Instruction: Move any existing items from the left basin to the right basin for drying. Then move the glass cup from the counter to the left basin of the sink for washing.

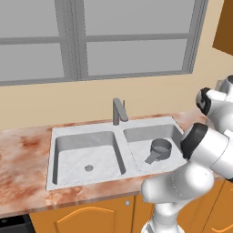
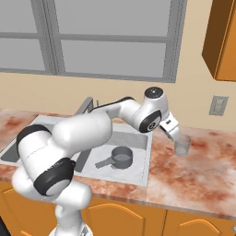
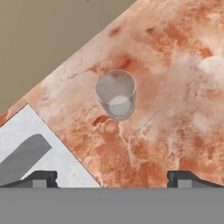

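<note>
Two hazards apply to the coming pick-up. If the gripper [image 3: 111, 177] descends off-centre, one finger [image 3: 41, 178] may strike the rim and topple the glass cup [image 3: 116, 94]. A grip on smooth, straight walls may also slip. The fingers stand fully apart, empty. The cup, clear greyish and upright, stands on the counter [image 3: 175, 109] ahead of the fingers, roughly centred between them. The pot [image 2: 120, 158] lies in the right basin [image 2: 138, 173].

The cup [image 3: 116, 94] stands upright on the marbled counter [image 3: 175, 109], apart from the sink [image 3: 35, 140] corner at lower left. Both fingertips [image 3: 41, 178] sit wide apart below it, probably above the counter.
</note>
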You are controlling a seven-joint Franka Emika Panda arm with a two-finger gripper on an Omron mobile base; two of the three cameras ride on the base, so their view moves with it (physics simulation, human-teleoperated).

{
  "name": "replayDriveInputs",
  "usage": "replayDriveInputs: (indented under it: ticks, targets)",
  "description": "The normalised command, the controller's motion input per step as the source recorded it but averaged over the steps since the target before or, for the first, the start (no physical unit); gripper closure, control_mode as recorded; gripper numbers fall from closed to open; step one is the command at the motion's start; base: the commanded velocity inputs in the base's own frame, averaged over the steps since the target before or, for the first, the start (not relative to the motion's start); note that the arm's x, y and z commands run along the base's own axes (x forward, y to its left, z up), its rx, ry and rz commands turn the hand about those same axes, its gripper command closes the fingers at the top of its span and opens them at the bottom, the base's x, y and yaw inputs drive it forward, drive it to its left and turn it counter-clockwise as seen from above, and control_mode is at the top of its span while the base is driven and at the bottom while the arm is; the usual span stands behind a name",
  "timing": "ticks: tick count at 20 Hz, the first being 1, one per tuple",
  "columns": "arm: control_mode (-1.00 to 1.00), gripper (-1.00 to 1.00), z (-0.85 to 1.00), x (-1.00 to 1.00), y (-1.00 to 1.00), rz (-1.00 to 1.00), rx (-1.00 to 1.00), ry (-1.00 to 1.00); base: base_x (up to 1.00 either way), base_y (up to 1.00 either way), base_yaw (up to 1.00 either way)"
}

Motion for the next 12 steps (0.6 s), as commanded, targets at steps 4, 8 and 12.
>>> replayDriveInputs:
  ticks: [4,8,12]
  targets:
    - [-1.0,-1.0,-0.06,0.28,-0.02,0.02,0.0,0.03,0.0,0.0,0.0]
    - [-1.0,-1.0,-0.05,0.1,-0.14,0.0,0.0,0.0,0.0,0.0,0.0]
    - [-1.0,-1.0,-0.05,0.13,-0.15,0.0,0.0,0.0,0.0,0.0,0.0]
